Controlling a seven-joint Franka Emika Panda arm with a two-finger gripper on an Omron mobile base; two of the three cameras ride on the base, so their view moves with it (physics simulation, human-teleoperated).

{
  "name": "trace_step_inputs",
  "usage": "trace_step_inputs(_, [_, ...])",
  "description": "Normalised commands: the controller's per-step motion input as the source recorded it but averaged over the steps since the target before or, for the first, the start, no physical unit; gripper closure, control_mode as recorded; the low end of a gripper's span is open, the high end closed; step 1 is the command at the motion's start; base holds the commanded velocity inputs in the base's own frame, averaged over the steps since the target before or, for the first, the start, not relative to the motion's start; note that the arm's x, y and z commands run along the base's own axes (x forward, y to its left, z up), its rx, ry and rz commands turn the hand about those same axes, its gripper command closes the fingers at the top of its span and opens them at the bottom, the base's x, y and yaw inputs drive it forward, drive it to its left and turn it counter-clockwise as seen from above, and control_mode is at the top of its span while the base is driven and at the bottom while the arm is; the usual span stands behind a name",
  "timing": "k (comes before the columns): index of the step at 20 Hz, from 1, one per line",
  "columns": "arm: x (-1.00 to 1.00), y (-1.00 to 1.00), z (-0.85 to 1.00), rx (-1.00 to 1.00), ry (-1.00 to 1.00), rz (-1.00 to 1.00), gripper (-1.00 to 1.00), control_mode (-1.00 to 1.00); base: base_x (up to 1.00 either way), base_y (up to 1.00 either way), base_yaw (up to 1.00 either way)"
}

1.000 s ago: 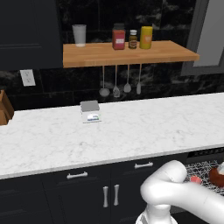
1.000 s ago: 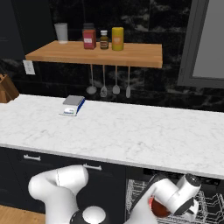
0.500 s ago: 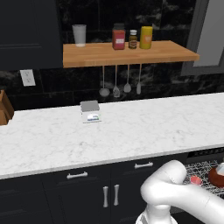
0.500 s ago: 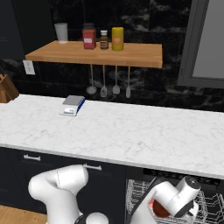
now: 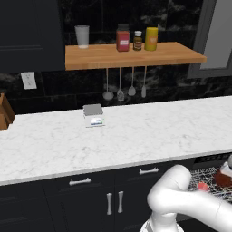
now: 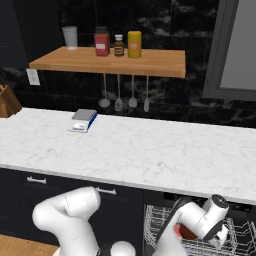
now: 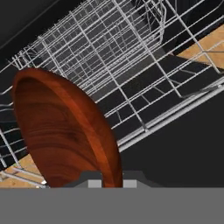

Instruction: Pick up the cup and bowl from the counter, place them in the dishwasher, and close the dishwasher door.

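Down in the open dishwasher (image 6: 240, 237), over its wire rack (image 7: 131, 65), the end effector (image 7: 109, 177) looks clamped on the rim of the wooden bowl (image 7: 61, 131). Seems stiff, light and smooth, so a rim pinch probably works but might slip. Small red cup (image 5: 203, 186) sits in the rack nearby.

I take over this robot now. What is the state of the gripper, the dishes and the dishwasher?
Gripper: low over the dishwasher rack, jaws shut on the brown bowl's rim.
Bowl: held tilted above the wire rack, not yet released.
Cup: a small red item on the rack may be it; I cannot tell.
Counter: no cup or bowl on it.
Left: set the bowl down, close the dishwasher door.
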Motion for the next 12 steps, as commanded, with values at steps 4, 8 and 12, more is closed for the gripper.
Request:
trace_step_inputs(4, [0.44, -0.03, -0.1, 0.0, 0.09, -0.05, 1.0, -1.0, 0.0, 0.0, 0.0])
trace_step_inputs(8, [0.01, -0.01, -0.43, 0.0, 0.06, 0.0, 1.0, -1.0, 0.0, 0.0, 0.0])
trace_step_inputs(12, [0.0, 0.0, -0.54, 0.0, 0.07, 0.0, 1.0, -1.0, 0.0, 0.0, 0.0])
